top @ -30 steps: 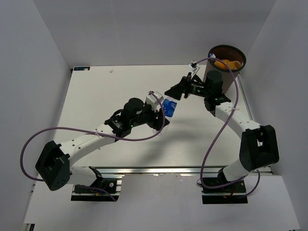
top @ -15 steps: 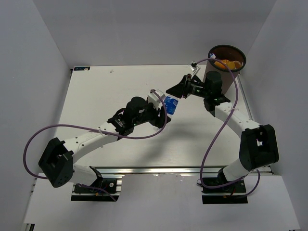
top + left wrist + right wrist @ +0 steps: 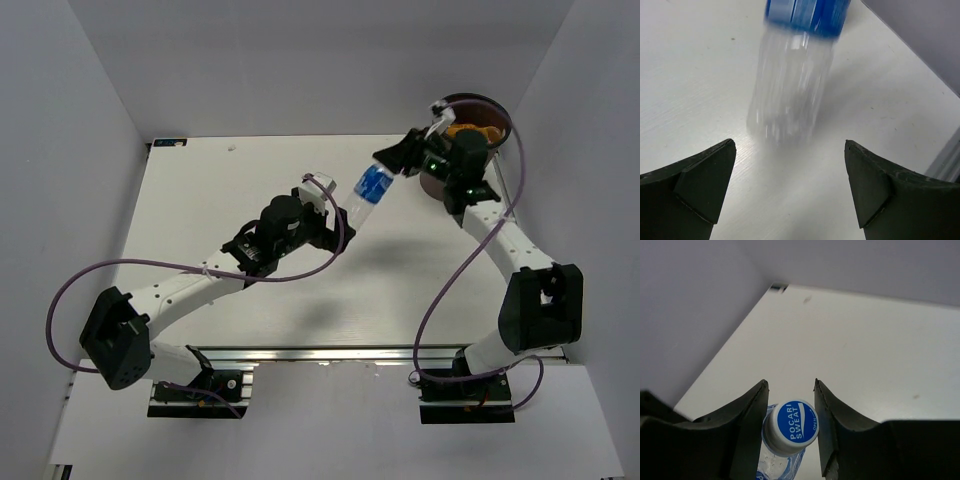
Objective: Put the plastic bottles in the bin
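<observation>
Blue-labelled bottle (image 3: 371, 188): transferred from left gripper (image 3: 790, 160) to right gripper (image 3: 790, 395), now nearer the bin (image 3: 502, 112). Left gripper: formerly clamped, now spread, bottle released. Right gripper: formerly spread, now clamped at the cap.

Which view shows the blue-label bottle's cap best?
Right wrist: the cap faces the lens, print readable. In the top view the right tool covers it; left wrist shows only the bottle's blurred body.

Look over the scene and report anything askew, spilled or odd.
Nothing spilled or damaged. One oddity: the blue-label bottle hangs tilted above the table, held only at its cap end by the right gripper, while the left gripper stands open, clear of it.
</observation>
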Robot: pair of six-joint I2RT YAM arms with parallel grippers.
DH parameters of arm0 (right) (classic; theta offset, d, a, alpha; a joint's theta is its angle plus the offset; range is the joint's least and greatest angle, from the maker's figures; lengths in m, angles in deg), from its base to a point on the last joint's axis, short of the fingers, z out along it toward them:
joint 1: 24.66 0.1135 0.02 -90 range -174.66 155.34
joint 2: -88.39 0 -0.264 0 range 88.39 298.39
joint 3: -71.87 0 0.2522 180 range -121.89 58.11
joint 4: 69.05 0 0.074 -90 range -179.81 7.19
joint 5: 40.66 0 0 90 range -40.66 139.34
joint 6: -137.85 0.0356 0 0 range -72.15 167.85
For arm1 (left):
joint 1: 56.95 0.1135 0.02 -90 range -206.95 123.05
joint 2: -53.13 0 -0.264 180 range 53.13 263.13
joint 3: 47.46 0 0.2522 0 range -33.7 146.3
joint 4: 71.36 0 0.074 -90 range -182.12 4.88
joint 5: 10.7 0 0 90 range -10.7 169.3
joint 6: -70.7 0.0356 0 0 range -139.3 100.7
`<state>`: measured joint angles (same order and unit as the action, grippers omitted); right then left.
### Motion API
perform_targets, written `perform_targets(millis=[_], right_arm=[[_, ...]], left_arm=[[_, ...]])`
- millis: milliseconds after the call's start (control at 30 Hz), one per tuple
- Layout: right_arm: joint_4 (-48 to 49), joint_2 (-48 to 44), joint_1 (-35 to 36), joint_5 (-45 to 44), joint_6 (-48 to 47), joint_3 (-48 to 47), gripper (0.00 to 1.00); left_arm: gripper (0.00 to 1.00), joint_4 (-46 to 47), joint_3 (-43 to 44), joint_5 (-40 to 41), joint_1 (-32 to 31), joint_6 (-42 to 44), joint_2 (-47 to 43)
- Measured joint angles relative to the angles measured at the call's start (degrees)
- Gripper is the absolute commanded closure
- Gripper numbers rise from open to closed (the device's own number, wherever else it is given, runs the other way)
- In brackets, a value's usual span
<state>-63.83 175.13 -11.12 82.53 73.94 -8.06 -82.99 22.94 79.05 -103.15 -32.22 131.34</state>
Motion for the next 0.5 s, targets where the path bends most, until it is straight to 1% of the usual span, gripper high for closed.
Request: perform_targets(millis=[133, 233, 333, 500], right_arm=[[-1.0, 2.1, -8.0, -5.0, 0.3, -11.2, 1.00], [-1.0, 4.0, -13.0, -11.4, -0.5, -20.3, 1.00], [-0.8, 5.2, -15.6, -18.9, -3.0, -27.0, 1.00], [0.3, 7.2, -17.1, -31.6, -9.0, -32.8, 1.00]], left_arm=[[0.02, 1.1, 0.1, 3.6, 0.7, -0.7, 0.0], [0.02, 1.6, 0.1, 4.0, 2.8, -1.8, 0.0], [0.02, 1.9, 0.0, 4.3, 5.4, -2.6, 0.0], [0.02, 2.6, -1.2, 4.8, 7.9, -3.3, 0.1]])
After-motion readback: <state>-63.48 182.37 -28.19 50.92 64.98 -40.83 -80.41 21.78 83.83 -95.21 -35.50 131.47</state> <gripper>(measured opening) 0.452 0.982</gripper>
